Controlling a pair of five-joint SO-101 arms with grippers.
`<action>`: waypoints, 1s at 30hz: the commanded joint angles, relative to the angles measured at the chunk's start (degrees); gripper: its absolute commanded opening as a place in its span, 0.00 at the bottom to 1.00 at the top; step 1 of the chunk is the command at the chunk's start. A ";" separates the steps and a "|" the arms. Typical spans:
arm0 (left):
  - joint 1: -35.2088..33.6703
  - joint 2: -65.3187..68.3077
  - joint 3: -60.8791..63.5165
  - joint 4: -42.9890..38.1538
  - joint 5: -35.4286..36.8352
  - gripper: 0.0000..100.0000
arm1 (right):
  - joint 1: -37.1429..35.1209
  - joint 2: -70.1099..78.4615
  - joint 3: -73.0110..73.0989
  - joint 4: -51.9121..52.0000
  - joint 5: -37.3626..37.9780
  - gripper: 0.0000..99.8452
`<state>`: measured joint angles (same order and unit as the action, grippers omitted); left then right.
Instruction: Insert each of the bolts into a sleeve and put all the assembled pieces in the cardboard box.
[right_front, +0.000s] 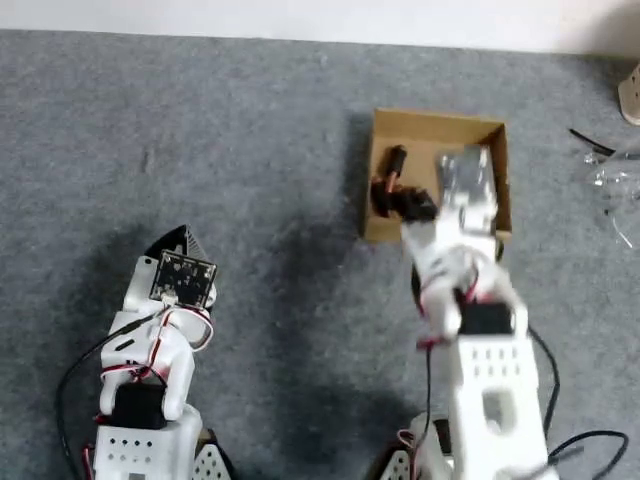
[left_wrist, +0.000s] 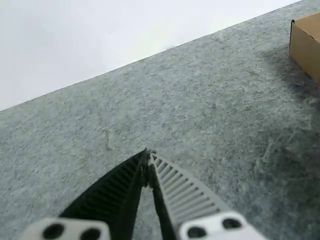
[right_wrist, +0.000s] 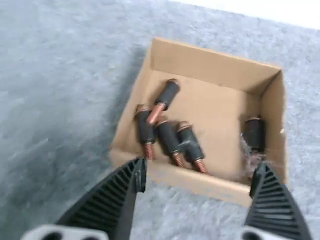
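The assembled pieces (right_wrist: 167, 136), dark sleeves with copper bolts poking out, are seen lying inside the cardboard box (right_wrist: 215, 65). Four are bunched together near one side wall, some of them touching. One more piece (right_wrist: 254, 134) is laid apart, close against the opposite wall. No loose bolt or sleeve is seen on the grey mat (right_front: 280, 150).

The right gripper (right_wrist: 197, 187) is held above the box's near wall. Its jaws are spread wide and nothing is held in them. The left gripper (left_wrist: 148, 161) is parked well apart from the box, low over the mat, with its jaws pressed together on nothing.

The job is judged to be almost done, so the main danger is that it gets undone. If the right gripper is dropped lower, the thin near wall could be hit by a finger, and the light box could be pushed or tipped. Pieces could then be rolled out, since they are round. A piece could also be snagged by an open finger and dragged over the edge when the arm is taken away. The box should be left by going up first, then away.
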<state>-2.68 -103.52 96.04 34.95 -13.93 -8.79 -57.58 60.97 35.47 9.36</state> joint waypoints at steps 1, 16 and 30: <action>-0.84 -0.31 1.19 -0.18 0.44 0.01 | -0.84 -14.55 8.31 0.04 -0.53 0.29; -0.92 -0.22 1.19 -0.18 0.44 0.01 | 0.40 -46.99 43.30 1.89 -0.79 0.29; -0.75 -0.13 1.19 7.47 0.44 0.01 | 0.84 -34.42 41.89 16.31 -0.53 0.29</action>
<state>-3.21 -103.52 96.04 38.90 -13.93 -9.14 -92.40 96.04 49.63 8.92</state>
